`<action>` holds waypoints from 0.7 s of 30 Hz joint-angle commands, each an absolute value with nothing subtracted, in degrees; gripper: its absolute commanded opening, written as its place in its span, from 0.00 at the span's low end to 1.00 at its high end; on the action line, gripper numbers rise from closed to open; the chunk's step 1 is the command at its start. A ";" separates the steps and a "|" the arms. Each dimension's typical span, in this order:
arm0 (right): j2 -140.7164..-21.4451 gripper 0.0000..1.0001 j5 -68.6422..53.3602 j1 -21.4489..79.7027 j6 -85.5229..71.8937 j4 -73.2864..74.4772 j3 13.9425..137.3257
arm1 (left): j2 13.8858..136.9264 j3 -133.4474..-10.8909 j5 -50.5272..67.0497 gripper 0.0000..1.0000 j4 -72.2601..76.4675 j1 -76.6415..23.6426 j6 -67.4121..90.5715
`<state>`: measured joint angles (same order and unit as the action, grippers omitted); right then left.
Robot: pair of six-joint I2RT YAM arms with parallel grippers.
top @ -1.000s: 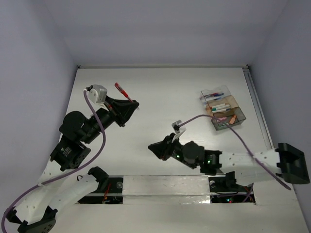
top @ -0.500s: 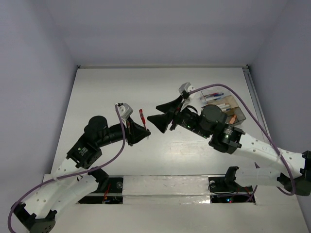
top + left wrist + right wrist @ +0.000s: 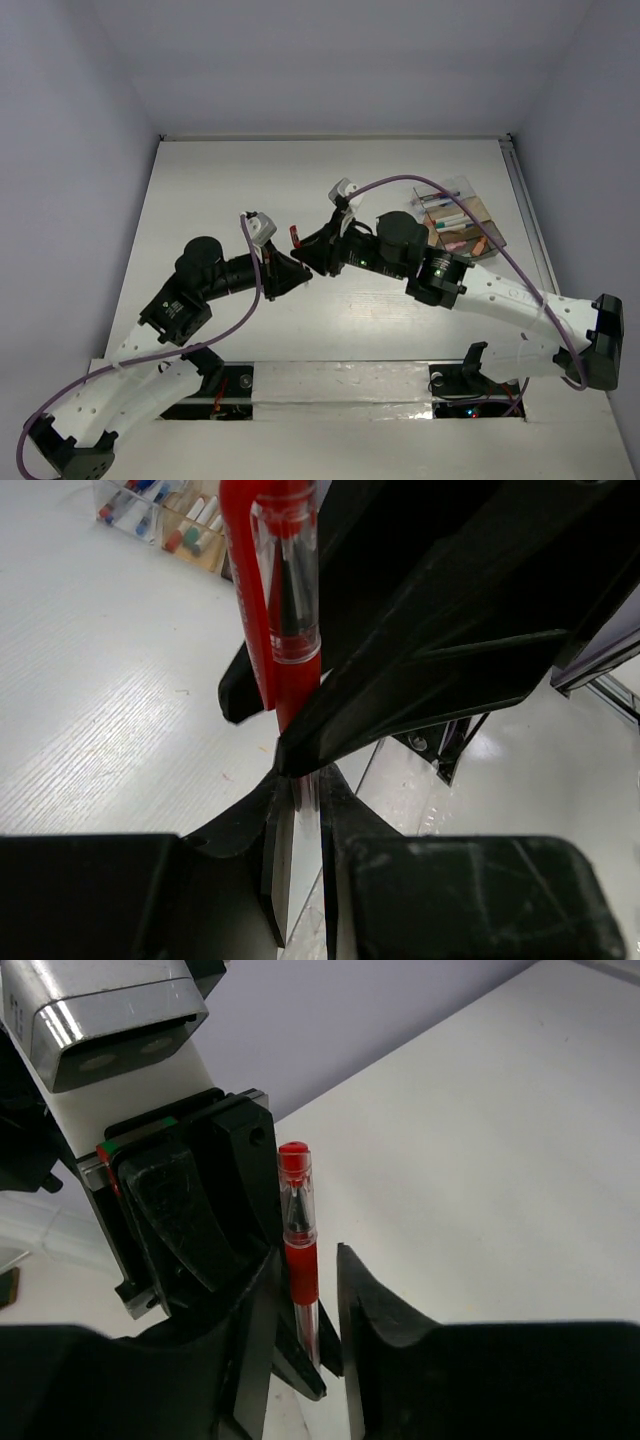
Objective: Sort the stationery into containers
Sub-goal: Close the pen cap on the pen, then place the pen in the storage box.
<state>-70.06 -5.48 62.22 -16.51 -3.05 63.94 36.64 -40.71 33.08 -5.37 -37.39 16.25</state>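
Observation:
A red pen (image 3: 294, 237) stands upright over the middle of the table, its lower end pinched in my left gripper (image 3: 298, 270), which is shut on it. The pen (image 3: 285, 610) rises straight out of those jaws (image 3: 308, 780). My right gripper (image 3: 310, 256) has come in from the right, and the pen (image 3: 300, 1250) stands between its fingers (image 3: 307, 1256). A gap shows between the pen and the right-hand finger (image 3: 360, 1300), so this gripper is open. The clear container (image 3: 465, 225) at the far right holds several pens and small pink and orange blocks.
The container (image 3: 160, 510) shows at the top left of the left wrist view, with pens inside. The right arm's purple cable (image 3: 400, 182) arcs above the table towards the container. The left wrist camera housing (image 3: 110, 1020) sits close behind the pen.
The left arm carried the red pen lower and a little to the right. The right arm swung up from the near edge to meet it and its jaws have narrowed around the pen.

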 commanded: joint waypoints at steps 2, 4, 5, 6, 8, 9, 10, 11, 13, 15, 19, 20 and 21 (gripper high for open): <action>-70.58 0.12 -3.18 61.79 -18.63 -7.55 64.78 | 36.30 -40.96 34.28 0.00 -2.02 -37.44 15.29; -69.62 0.03 3.40 61.09 -20.81 -10.09 63.20 | 35.51 -40.70 32.79 0.00 -2.46 -37.44 15.12; -69.09 0.00 6.04 60.39 -22.05 -10.98 62.50 | 35.16 -40.52 31.91 0.00 -2.81 -37.44 15.03; -68.56 0.00 8.94 59.42 -23.10 -11.86 61.79 | 34.55 -40.52 29.82 0.00 -3.16 -37.44 14.94; -66.81 0.00 11.50 55.39 -26.71 -13.97 59.51 | 34.02 -40.78 27.26 0.08 -5.44 -37.44 13.89; -66.36 0.00 13.69 53.63 -27.59 -14.24 58.89 | 33.40 -40.87 24.90 0.11 -6.23 -37.44 13.54; -66.01 0.00 14.67 51.70 -29.51 -14.33 57.67 | 32.88 -40.78 23.48 0.14 -7.20 -37.44 13.80; -65.31 0.00 15.81 47.50 -30.40 -14.15 57.05 | 32.26 -40.52 22.68 0.26 -6.95 -37.44 14.15; -64.52 0.00 16.70 42.74 -32.77 -14.59 55.29 | 30.15 -39.73 22.06 0.38 -6.51 -37.44 14.24; -63.90 0.00 19.05 36.06 -33.66 -14.85 52.48 | 28.40 -39.20 20.84 0.62 -6.24 -37.44 14.50; -65.12 0.00 20.12 23.84 -35.85 -16.51 49.05 | 26.90 -37.27 19.78 0.85 -5.28 -37.44 14.85; -65.74 0.00 20.91 21.73 -36.47 -16.96 48.43 | 26.89 -37.18 19.34 0.88 -5.45 -37.44 15.03; -66.53 0.00 21.61 17.18 -37.00 -17.40 47.56 | 26.63 -37.26 18.29 0.89 -5.71 -37.44 15.20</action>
